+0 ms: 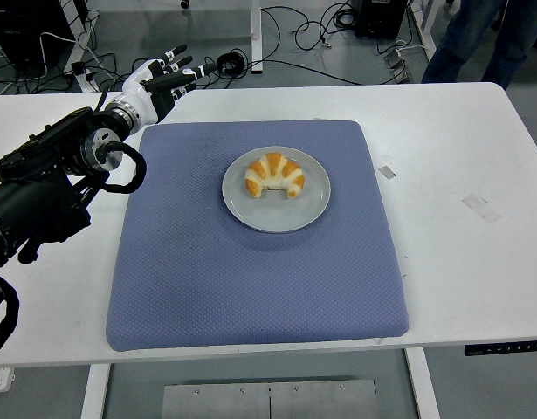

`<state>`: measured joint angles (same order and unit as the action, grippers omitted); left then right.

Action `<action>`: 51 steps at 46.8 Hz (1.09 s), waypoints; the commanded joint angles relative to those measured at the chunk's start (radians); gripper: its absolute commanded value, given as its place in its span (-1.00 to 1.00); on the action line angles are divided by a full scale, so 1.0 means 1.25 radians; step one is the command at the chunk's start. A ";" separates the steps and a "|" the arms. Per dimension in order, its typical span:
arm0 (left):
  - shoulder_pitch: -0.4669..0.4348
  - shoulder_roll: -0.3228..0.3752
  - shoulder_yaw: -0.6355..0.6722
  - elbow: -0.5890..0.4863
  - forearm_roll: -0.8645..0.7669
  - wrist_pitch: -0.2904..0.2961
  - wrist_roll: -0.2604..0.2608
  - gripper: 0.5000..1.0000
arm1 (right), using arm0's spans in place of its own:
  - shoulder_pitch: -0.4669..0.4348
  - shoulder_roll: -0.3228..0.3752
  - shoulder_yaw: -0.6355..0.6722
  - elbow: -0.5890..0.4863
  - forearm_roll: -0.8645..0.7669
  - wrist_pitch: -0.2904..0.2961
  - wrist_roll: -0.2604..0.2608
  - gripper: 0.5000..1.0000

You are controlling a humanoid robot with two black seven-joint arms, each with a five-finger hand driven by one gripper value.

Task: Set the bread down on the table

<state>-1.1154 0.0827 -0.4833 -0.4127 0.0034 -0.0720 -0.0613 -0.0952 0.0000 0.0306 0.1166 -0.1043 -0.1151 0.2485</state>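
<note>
Golden bread on grey, blue under it, white all round.

The bread is golden-orange with pale cream stripes, on a plain light grey plate. The mat is dusky blue with a fine dotted weave. My bench is white, with a few pale tape patches. My left hand is white and black, on a black arm.

white table bears a blue mat, perhaps tape bits.
</note>
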 commanded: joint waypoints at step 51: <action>0.028 0.019 -0.004 0.007 -0.010 0.028 -0.029 0.97 | 0.000 0.000 0.000 0.000 0.000 0.000 0.000 1.00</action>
<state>-1.0719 0.1055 -0.4888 -0.4035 -0.0088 -0.0418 -0.0982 -0.0952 0.0000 0.0306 0.1166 -0.1043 -0.1151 0.2485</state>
